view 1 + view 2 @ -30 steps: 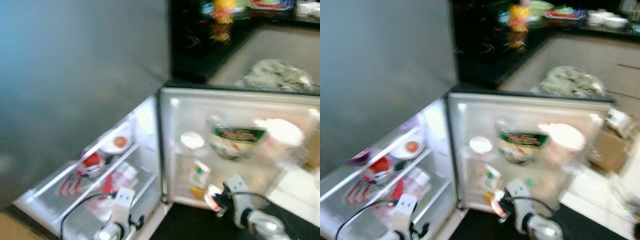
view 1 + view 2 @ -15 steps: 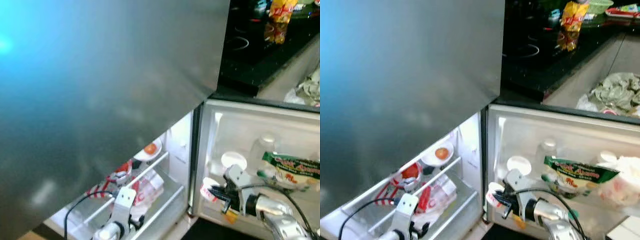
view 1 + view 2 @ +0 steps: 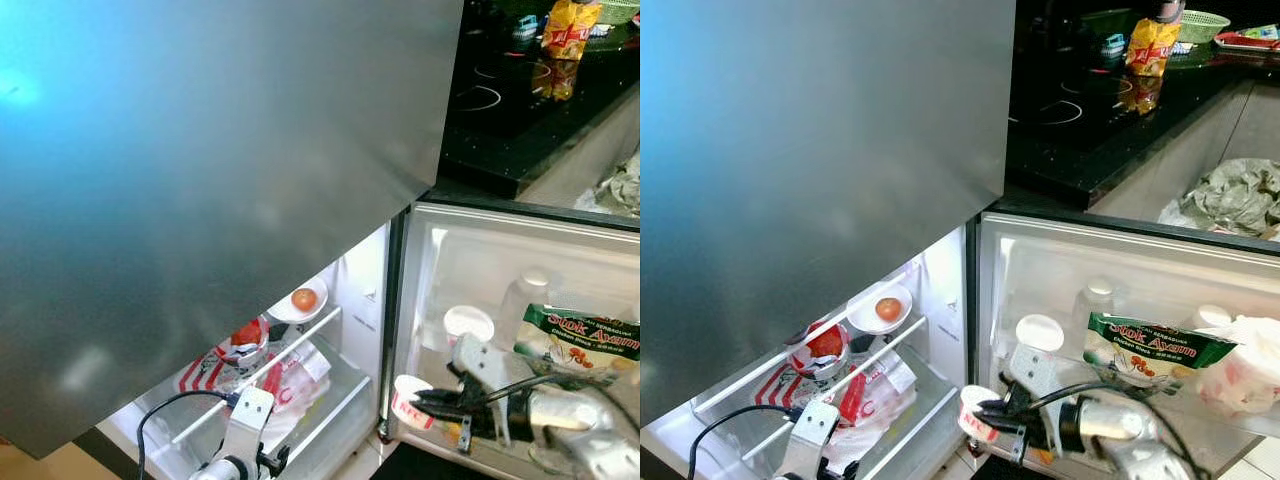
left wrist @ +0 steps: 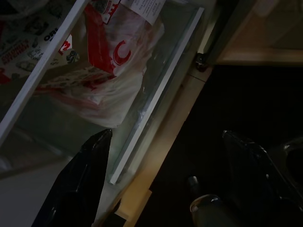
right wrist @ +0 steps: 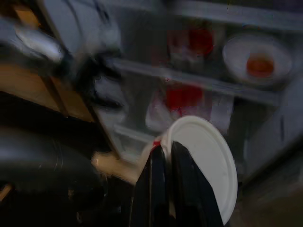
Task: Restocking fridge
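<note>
My right gripper (image 3: 420, 401) is shut on the rim of a white KFC cup (image 3: 406, 403) with red print. It holds the cup low, in front of the open fridge door's bottom shelf (image 3: 470, 445). In the right wrist view the black fingers (image 5: 162, 182) pinch the cup's rim (image 5: 206, 158), with the fridge shelves blurred behind. My left gripper (image 4: 165, 142) hangs open low by the fridge's bottom drawer (image 4: 156, 99). Inside the fridge a plate with a tomato (image 3: 303, 299) and a red-topped bowl (image 3: 246, 336) sit on the shelf, above KFC bags (image 3: 292, 368).
The grey upper fridge door (image 3: 220, 180) looms over the left. The open lower door holds a lidded tub (image 3: 468, 323), a bottle (image 3: 527, 295) and a Stok Ayam bag (image 3: 580, 338). A black counter (image 3: 520, 110) with a yellow snack bag (image 3: 565, 25) lies behind.
The view has swung towards the fridge. My right gripper, still holding the cup, has sunk a little and now points level towards the fridge interior. The left arm has hardly moved.
</note>
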{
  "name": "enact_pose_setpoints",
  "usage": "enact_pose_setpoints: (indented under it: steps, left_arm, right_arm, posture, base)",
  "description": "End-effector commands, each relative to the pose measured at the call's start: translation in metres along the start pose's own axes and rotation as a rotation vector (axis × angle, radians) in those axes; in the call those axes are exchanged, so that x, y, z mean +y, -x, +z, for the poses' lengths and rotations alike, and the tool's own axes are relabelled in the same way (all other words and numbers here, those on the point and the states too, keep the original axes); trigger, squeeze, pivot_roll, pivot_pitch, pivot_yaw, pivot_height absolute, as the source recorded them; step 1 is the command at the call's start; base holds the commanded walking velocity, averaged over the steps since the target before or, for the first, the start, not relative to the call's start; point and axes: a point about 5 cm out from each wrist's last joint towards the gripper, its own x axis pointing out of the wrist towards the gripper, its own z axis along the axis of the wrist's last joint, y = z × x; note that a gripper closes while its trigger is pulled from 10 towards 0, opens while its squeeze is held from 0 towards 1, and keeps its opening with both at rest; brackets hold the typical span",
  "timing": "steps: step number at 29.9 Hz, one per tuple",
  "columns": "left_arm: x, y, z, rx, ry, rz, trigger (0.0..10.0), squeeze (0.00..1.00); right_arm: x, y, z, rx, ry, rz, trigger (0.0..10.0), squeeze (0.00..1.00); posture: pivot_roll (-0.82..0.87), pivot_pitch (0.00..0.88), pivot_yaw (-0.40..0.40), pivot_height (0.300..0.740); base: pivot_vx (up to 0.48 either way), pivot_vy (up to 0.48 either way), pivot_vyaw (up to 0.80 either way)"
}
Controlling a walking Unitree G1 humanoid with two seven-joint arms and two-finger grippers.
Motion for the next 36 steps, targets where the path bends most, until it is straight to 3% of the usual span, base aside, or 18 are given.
enact_pose_setpoints:
  steps: [1,3,8,14,26,29,32,36]
  left_arm:
    - [0.003,0.003,-0.009,0.027,0.052,0.021,10.0,0.0]
    - [0.004,0.003,-0.008,0.037,0.041,0.021,10.0,0.0]
    - [0.003,0.003,-0.011,0.069,0.017,0.031,10.0,0.0]
    - [0.001,0.002,-0.012,0.068,0.031,0.02,10.0,0.0]
    - [-0.007,0.002,-0.017,0.073,0.045,0.011,10.0,0.0]
    - [-0.009,0.002,-0.018,0.075,0.044,0.003,10.0,0.0]
    - [-0.01,0.002,-0.018,0.074,0.042,-0.001,10.0,0.0]
    - [-0.008,0.001,-0.013,0.066,0.032,-0.006,10.0,0.0]
  right_arm:
    - [0.001,0.004,0.013,-0.039,0.009,0.017,10.0,0.0]
    - [-0.004,0.014,0.04,-0.107,0.065,0.01,10.0,0.0]
    - [-0.012,0.019,0.06,-0.153,0.125,-0.04,10.0,0.0]
    - [-0.002,0.023,0.081,-0.228,0.109,0.026,10.0,0.0]
    - [0.004,0.023,0.078,-0.116,0.144,0.05,10.0,0.0]
    - [0.001,0.031,0.064,-0.029,0.163,-0.009,10.0,0.0]
    - [-0.002,0.034,0.058,-0.006,0.156,-0.035,10.0,0.0]
    - [-0.016,0.038,0.049,0.033,0.171,-0.157,10.0,0.0]
  posture:
    - [-0.19,0.039,0.069,0.74]
    - [-0.2,0.045,0.074,0.74]
    - [-0.2,0.051,0.077,0.74]
    - [-0.21,0.065,0.074,0.74]
    - [-0.23,0.079,0.063,0.74]
    - [-0.23,0.083,0.067,0.74]
    - [-0.23,0.09,0.071,0.74]
    - [-0.23,0.096,0.071,0.74]
  base:
    - [0.0,0.0,0.0]
    - [0.0,-0.48,0.0]
    - [0.0,-0.288,0.0]
    - [0.0,0.0,0.0]
    - [0.0,0.0,0.0]
    - [0.0,0.0,0.0]
    - [0.0,0.0,0.0]
    - [0.0,0.0,0.0]
